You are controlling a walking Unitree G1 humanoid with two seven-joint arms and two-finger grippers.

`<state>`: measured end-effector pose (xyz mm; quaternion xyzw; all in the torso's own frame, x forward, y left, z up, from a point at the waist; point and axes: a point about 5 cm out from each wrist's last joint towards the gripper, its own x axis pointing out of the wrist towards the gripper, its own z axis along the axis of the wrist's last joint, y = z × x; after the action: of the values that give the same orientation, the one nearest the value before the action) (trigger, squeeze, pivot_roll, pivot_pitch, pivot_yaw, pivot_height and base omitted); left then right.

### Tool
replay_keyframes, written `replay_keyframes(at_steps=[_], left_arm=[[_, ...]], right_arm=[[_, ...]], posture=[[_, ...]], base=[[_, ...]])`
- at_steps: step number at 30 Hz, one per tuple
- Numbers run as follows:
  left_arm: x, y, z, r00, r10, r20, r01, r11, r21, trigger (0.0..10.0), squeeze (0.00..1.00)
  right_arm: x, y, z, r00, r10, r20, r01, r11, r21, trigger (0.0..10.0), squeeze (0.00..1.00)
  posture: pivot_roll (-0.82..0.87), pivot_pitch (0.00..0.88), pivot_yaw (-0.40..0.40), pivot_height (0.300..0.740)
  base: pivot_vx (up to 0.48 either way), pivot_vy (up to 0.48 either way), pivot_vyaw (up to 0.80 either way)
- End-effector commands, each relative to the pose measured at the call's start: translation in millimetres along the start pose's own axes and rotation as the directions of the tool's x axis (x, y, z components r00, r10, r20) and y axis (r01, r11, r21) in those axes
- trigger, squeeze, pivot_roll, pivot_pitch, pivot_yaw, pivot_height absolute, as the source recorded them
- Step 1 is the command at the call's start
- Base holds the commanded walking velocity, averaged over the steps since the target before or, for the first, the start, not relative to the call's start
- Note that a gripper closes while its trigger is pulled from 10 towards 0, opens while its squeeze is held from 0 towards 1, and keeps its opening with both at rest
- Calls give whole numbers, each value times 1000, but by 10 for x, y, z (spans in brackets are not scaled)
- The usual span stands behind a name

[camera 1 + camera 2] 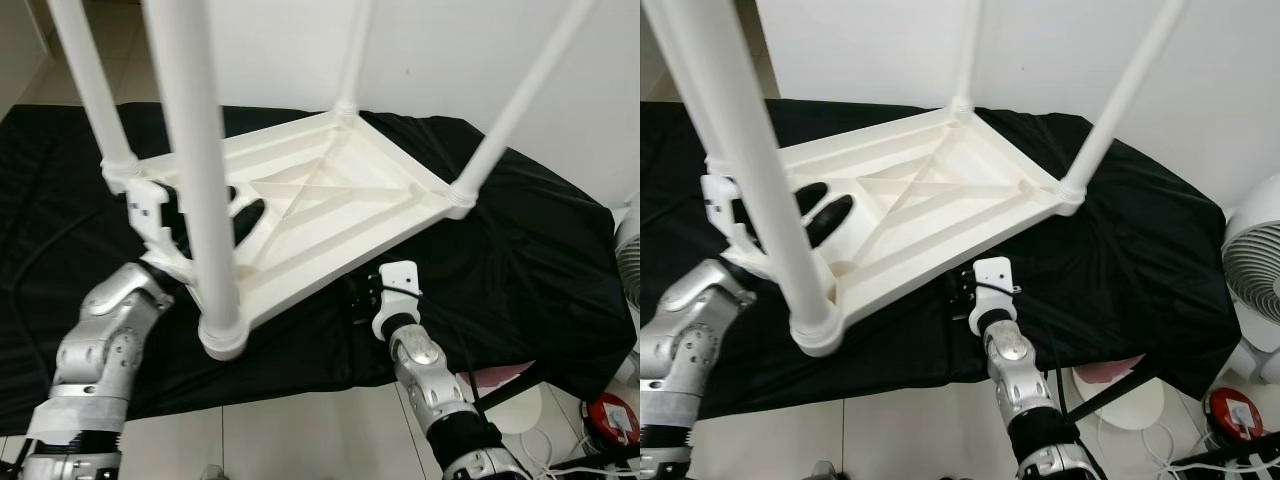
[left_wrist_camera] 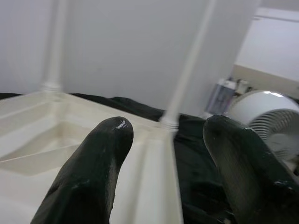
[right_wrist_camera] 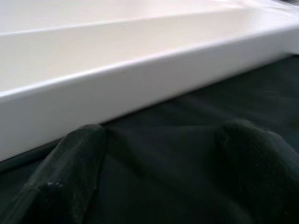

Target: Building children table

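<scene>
White plastic children's table (image 1: 320,215) is lying upside down on a black cloth (image 1: 520,260), its four round legs (image 1: 195,170) pointing up. The left gripper (image 1: 820,215) is reaching over the left rim, fingers (image 2: 96,172) spread wide and holding nothing. The right gripper (image 1: 358,296) is moving just above the cloth by the near edge, fingers (image 3: 70,172) apart and empty too. Probably best to grip the ribbed frame, not the smooth, slippery legs.
</scene>
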<state>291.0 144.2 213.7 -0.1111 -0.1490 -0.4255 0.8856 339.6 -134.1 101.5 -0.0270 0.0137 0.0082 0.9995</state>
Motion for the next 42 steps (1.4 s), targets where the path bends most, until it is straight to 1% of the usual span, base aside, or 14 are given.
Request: replay_keyframes(at_steps=[1,4,10,14,15,16,17,25,29,31,35,38,40,42], left_arm=[[48,-314,-29,933,-360,18,360,932,-39,10000,0],[83,-363,-54,925,-378,30,379,923,-66,10000,0],[115,-423,-32,914,-402,62,406,910,-80,10000,0],[123,-447,-28,911,-407,69,412,907,-88,10000,0],[126,-469,-26,909,-409,75,415,904,-99,10000,0],[126,-469,-26,909,-409,75,415,904,-99,10000,0],[129,-495,-21,908,-413,77,419,902,-107,10000,0],[104,-540,-10,906,-418,72,424,898,-116,10000,0],[97,-549,-4,905,-420,71,425,898,-117,10000,0],[87,-573,5,904,-422,68,428,896,-118,10000,0],[84,-587,8,903,-425,66,430,895,-119,10000,0],[89,-670,11,898,-436,55,440,890,-122,10000,0],[90,-687,11,897,-439,52,442,889,-123,10000,0],[110,-751,1,892,-450,31,450,884,-128,10000,0]], right_arm=[[20,-409,-40,978,-206,-38,206,978,0,10000,0],[50,-493,-22,960,-275,-52,275,961,-7,10000,0],[52,-544,-40,943,-327,-63,328,945,1,10000,0],[69,-573,-35,939,-337,-66,338,941,9,10000,0],[105,-636,-11,935,-347,-68,349,937,19,10000,0],[105,-636,-11,935,-347,-68,349,937,19,10000,0],[178,-742,61,931,-359,-66,361,932,35,10000,0],[310,-806,212,938,-343,-53,344,938,31,10000,0],[336,-809,250,939,-341,-49,343,939,24,10000,0],[387,-775,314,949,-313,-44,315,949,26,10000,0],[407,-752,334,954,-297,-45,298,954,28,10000,0],[463,-626,377,979,-198,-45,201,978,63,10000,0],[474,-598,382,984,-175,-44,178,982,70,10000,0],[505,-488,408,996,-85,-42,88,991,96,10000,0]], posture=[[108,73,-72,740],[105,69,-75,740],[103,62,-78,740],[103,58,-77,740],[103,58,-77,740],[103,58,-77,740],[109,58,-76,740],[115,58,-72,740],[119,60,-71,740],[122,59,-71,740],[122,59,-71,740],[131,72,-69,740],[131,72,-69,740],[134,77,-67,740]], base=[[0,0,0],[0,0,0],[0,0,0],[0,0,0],[0,0,0],[0,0,0],[0,0,0],[0,0,0],[0,0,0],[0,0,0],[0,0,0],[0,0,0],[0,0,0],[0,0,0]])
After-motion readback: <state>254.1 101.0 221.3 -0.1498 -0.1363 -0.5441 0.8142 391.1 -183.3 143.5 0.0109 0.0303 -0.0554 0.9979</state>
